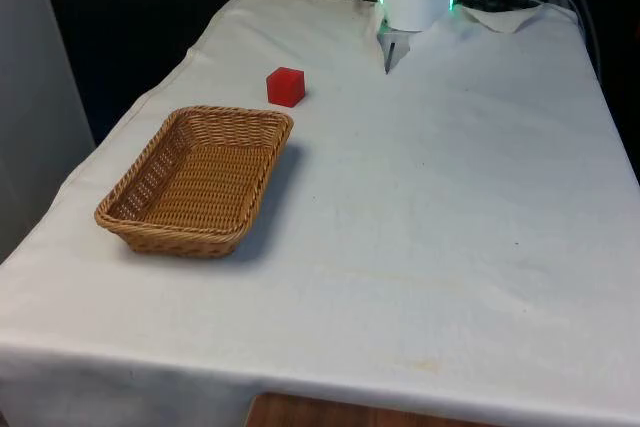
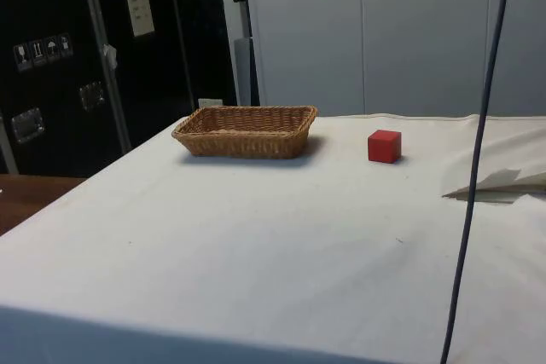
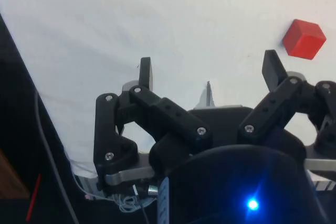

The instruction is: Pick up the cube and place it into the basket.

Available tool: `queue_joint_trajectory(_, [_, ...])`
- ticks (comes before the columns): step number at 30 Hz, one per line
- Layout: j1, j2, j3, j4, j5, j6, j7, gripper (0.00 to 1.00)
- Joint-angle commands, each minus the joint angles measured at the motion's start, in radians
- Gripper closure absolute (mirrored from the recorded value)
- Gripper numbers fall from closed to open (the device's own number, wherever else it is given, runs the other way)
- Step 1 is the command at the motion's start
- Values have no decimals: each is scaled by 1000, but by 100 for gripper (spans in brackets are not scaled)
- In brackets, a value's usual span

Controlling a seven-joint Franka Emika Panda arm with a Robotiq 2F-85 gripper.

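Nearest you, left of centre in the front view, sits the woven wicker basket (image 1: 196, 179), a shallow rectangle with its long axis running away from you. Just beyond its far rim rests the smooth red cube (image 1: 286, 86), one corner turned toward you. In the wrist view the black gripper (image 3: 208, 68) has its jaws wide apart, holding nothing.

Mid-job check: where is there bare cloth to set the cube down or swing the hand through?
Bare cloth fills the table on the front view's right of the basket and along the near edge. The strip between the red cube and the basket rim is narrow. The open hand sits above bare cloth, apart from the cube.
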Motion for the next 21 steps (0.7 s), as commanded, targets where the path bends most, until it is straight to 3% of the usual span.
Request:
queue_joint_trajectory(1, [0, -13, -1, -13, -4, 4, -1, 0])
queue_joint_trajectory(21, [-6, -101, 0, -111, -34, 13, 5, 0])
